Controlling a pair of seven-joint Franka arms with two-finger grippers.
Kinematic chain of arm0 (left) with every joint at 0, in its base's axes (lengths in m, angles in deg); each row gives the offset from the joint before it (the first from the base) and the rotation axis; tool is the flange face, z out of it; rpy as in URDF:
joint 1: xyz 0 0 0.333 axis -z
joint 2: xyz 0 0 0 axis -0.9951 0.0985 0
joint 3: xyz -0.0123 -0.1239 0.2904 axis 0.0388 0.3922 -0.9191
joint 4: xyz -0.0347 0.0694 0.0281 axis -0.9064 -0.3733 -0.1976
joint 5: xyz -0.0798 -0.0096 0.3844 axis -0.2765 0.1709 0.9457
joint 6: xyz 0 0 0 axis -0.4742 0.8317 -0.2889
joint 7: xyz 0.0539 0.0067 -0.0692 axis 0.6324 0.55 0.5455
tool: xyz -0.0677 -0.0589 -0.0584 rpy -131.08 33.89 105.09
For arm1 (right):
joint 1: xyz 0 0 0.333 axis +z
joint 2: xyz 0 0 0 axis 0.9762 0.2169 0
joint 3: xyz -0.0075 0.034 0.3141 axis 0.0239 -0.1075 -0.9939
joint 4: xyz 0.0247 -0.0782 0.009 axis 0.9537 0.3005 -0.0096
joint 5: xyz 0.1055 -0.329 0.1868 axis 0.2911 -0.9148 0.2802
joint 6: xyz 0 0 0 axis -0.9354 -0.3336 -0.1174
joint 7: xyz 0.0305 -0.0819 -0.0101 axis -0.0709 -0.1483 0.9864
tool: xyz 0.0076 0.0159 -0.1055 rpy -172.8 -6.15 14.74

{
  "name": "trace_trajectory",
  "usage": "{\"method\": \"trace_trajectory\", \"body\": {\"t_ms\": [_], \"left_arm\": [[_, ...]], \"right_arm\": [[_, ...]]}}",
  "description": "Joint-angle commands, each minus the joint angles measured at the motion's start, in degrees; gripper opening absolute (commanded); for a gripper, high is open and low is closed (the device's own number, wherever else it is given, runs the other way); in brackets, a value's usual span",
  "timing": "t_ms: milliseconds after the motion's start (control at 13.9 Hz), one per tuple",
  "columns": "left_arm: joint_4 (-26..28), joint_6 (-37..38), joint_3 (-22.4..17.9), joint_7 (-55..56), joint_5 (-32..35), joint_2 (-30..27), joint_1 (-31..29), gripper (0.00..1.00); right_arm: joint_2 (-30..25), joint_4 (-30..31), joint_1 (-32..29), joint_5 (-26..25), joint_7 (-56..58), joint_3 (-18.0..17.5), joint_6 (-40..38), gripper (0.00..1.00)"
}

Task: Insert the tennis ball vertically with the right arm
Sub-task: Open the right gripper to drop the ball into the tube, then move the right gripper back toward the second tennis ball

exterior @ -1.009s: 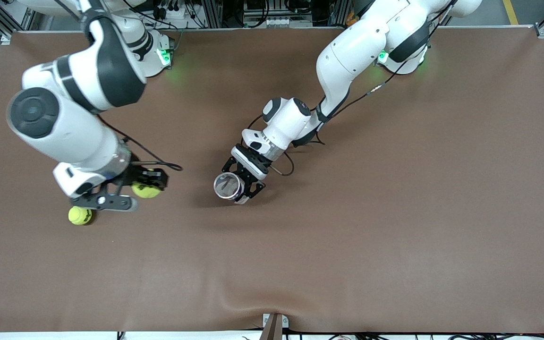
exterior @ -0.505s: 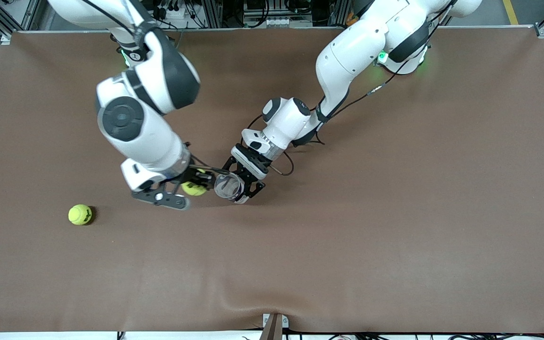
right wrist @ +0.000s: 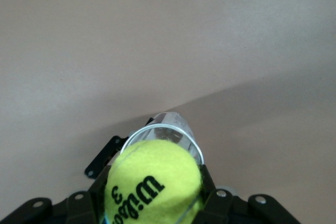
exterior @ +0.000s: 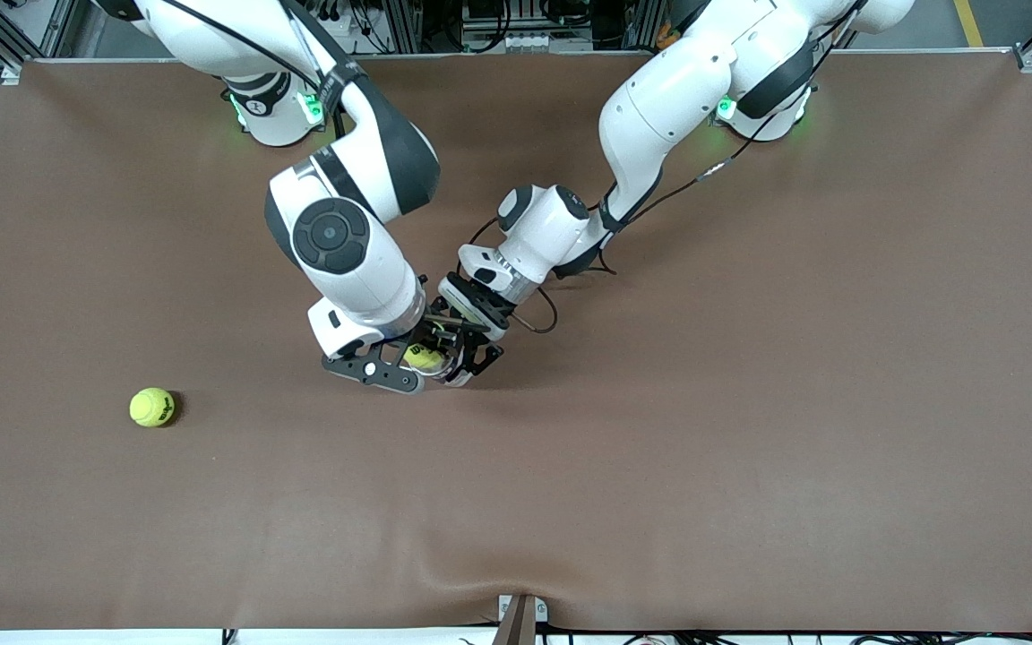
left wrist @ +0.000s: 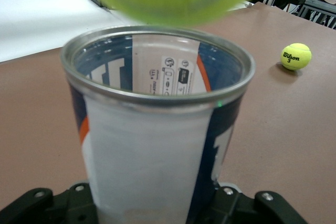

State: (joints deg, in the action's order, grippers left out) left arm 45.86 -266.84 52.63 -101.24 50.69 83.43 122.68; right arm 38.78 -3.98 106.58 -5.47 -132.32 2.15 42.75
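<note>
Yellow-green felt marks a loose tennis ball (exterior: 152, 407) lying toward the right arm's end of the brown table (exterior: 749, 448). Mid-table, the right claw (exterior: 424, 356) pinches a second yellow-green tennis ball (right wrist: 152, 187) directly over the open clear plastic can (left wrist: 157, 129), gripped upright by the left claw (exterior: 464, 356).

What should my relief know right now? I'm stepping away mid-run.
Right pincer: shut on a tennis ball, right over the can's open mouth.
Left pincer: shut on the can, holding it upright near the middle of the table.
Spare ball lies on the table toward the right arm's end.
Done: ball picked up and brought over the can.
Left: lower it in and let go.
</note>
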Motion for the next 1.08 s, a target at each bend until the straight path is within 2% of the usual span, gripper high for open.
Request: {"method": "trace_trajectory", "body": {"t_ms": [0, 288, 360, 505, 1009], "left_arm": [[-1.5, -0.9, -0.5, 0.5, -1.2, 1.1, 1.0, 0.66], [-1.7, -0.9, -0.5, 0.5, -1.2, 1.0, 1.0, 0.67], [-1.9, -0.9, -0.5, 0.5, -1.3, 1.1, 1.0, 0.67], [-1.9, -0.9, -0.5, 0.5, -1.3, 1.1, 1.2, 0.67], [-2.2, -0.9, -0.5, 0.5, -1.2, 1.1, 1.3, 0.68]], "right_arm": [[-0.6, 2.0, 0.1, 0.1, -0.8, 0.3, 1.7, 0.00], [0.0, 2.8, 0.8, 0.1, -0.9, 0.3, 3.0, 0.00], [0.1, 2.7, 0.8, 0.1, -0.9, 0.3, 3.1, 0.05], [0.1, 2.8, 0.9, 0.1, -0.9, 0.4, 3.5, 1.00], [-0.8, 2.6, -0.5, 0.3, 0.3, 0.3, 2.4, 1.00]]}}
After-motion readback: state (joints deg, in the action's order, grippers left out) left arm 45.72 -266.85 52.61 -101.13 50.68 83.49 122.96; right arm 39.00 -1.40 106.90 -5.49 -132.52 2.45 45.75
